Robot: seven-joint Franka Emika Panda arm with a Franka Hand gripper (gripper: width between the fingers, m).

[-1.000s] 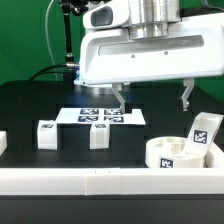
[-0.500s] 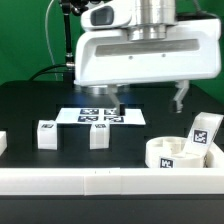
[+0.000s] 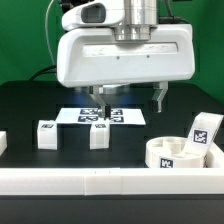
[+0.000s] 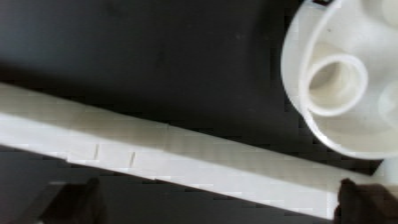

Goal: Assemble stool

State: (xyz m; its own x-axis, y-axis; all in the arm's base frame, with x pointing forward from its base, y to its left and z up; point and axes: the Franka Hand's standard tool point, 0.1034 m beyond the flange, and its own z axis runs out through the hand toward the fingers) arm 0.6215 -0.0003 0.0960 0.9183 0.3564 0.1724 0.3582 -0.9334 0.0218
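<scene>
"While the seat (image 3: pixel 172 152) lies just behind the rail (image 3: pixel 90 182), on the exterior view's right, how much of the stool would an onlooker call built?"

"Very little, by the look of it. One leg (image 3: pixel 46 134) and a second leg (image 3: pixel 98 135) stand loose on the table (image 3: pixel 30 100), near the rail and well apart from the seat. A tilted leg (image 3: pixel 204 130) rises at the seat's far edge. Whether it sits in a socket or only leans there cannot be told. A white piece (image 3: pixel 3 143) at the exterior view's left edge is cut off, so it may or may not be another leg."

"So what is left?"

"Judging from that, nearly all of it: each loose leg has to be fetched and fixed into the seat."

"And the arm?"

"It hangs over the rail with its wrist pointing straight down. The gripper (image 3: pixel 128 98) is well above the rail and, as far as shows, touches nothing. Its jaws stand most of the way open, with nothing between them. The wrist view looks past the dark fingertips (image 4: pixel 71 200) onto the rail and part of the seat, which has a round hole in it."
</scene>
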